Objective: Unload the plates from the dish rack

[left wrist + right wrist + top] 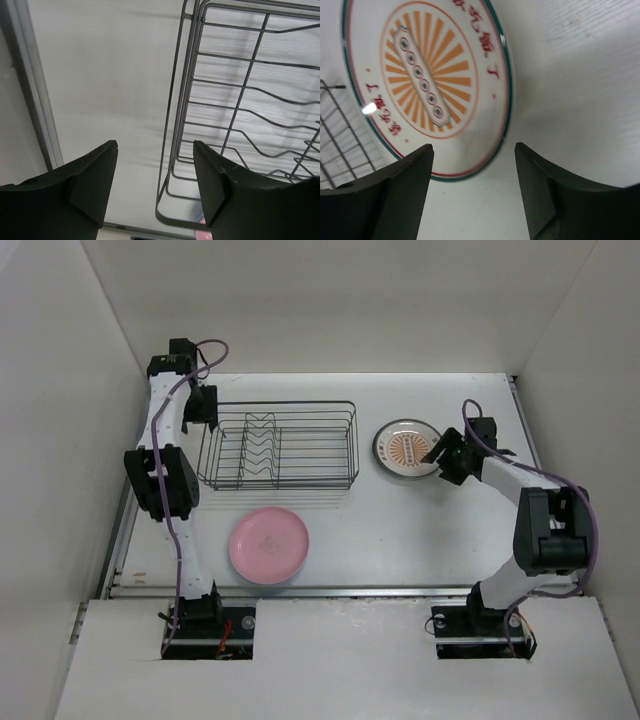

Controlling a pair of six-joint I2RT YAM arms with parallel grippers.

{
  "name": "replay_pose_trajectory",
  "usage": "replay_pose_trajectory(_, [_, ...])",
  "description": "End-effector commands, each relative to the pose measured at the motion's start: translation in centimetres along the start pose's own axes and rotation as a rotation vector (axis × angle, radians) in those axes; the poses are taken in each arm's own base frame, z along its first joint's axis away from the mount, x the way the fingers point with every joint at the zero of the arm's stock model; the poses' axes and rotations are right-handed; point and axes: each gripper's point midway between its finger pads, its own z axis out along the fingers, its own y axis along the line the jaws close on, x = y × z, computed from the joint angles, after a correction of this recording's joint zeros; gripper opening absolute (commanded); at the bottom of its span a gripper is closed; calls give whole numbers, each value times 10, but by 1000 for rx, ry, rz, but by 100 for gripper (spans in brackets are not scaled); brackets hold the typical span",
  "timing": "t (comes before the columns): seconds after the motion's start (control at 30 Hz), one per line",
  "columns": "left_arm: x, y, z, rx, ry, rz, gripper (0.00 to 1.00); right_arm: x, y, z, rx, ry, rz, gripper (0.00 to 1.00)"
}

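Left gripper (155, 150) — jaws wide, empty, at dish rack (280, 404) left end | right gripper (474, 150) — jaws wide, empty, over orange-centred plate (403, 450), bench (400, 530) right-rear

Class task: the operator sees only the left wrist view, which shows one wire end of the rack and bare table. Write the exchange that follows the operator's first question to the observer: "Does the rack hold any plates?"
Observer: No. From the top view, the dish rack has no plate standing between its prongs.
Operator: Then where are the plates?
Observer: A pink plate lies flat on the table, on the near side of the rack.
Operator: And the other arm?
Observer: The right hand is open and holds nothing. It is at the right edge of a white plate with orange rays, which lies flat to the right of the rack.
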Motion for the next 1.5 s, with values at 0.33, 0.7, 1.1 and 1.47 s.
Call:
replay_pose_trajectory(0.33, [1,48,-107,-133,-198,-72,76,-140,-9,-250,311,-807,98,100])
replay_pose_trajectory(0.7, [22,98,-132,-208,-227,-272,82,-145,-66,-432,564,-1329,320,100])
replay_pose_trajectory(1.1, [31,88,-129,-160,-210,-264,84,-141,-69,-422,542,-1325,311,100])
replay_pose_trajectory(1.47, [35,86,-131,-151,-211,-263,84,-145,-63,-422,517,-1328,306,100])
